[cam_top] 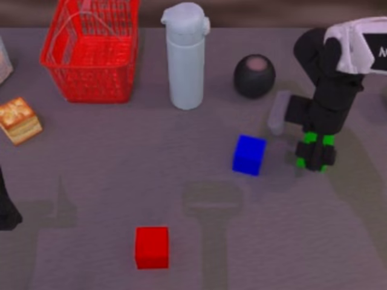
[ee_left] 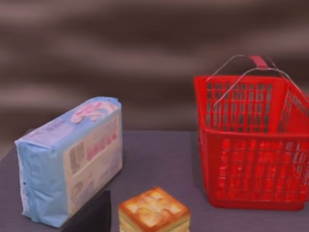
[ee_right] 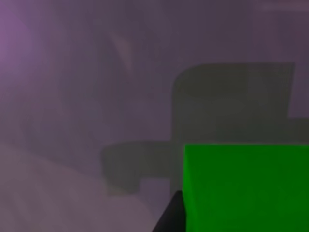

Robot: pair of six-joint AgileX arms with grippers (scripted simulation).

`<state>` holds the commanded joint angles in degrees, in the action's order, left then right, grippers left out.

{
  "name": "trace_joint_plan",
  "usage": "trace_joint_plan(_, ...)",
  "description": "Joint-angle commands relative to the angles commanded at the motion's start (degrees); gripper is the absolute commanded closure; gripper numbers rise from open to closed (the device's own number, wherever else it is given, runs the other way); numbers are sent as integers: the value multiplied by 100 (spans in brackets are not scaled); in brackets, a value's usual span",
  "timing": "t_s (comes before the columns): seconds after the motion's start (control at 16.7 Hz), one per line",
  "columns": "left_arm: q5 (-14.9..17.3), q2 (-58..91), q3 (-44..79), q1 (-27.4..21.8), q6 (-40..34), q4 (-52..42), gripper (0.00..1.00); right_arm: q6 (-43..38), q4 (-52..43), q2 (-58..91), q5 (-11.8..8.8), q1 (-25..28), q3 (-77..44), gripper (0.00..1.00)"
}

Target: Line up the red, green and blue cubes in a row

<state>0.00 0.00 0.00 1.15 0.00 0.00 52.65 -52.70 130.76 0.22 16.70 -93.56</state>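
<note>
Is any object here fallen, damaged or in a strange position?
Nothing stands out. The blue cube and red cube rest flat on the table; the right gripper holds the green cube.

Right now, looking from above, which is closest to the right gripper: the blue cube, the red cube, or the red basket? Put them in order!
Measured from the right gripper in the top view:
1. Blue cube: just to the gripper's left, nearest.
2. Red cube: farther left, near the table's front edge.
3. Red basket: at the back left, farthest.

Red mesh basket (cam_top: pixel 89 51), white flask (cam_top: pixel 185 55), dark round speaker (cam_top: pixel 254 75), patterned block (cam_top: pixel 20 120), blue-white packet (ee_left: pixel 70 157).
</note>
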Motion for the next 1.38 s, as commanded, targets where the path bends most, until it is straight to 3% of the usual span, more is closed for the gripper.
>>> trace_joint_plan(0.48, 0, 0, 0, 0, 0, 0, 0, 13, -1264, -441, -5, 48, -801, 100)
trace_joint_plan(0.84, 0, 0, 0, 0, 0, 0, 0, -34, -1303, -473, -6, 108, -809, 100)
trace_joint_plan(1.08, 0, 0, 0, 0, 0, 0, 0, -404, -1293, -686, -11, 918, -586, 100)
trace_joint_plan(1.38, 0, 0, 0, 0, 0, 0, 0, -1115, -1280, -1111, -30, 2588, -95, 100)
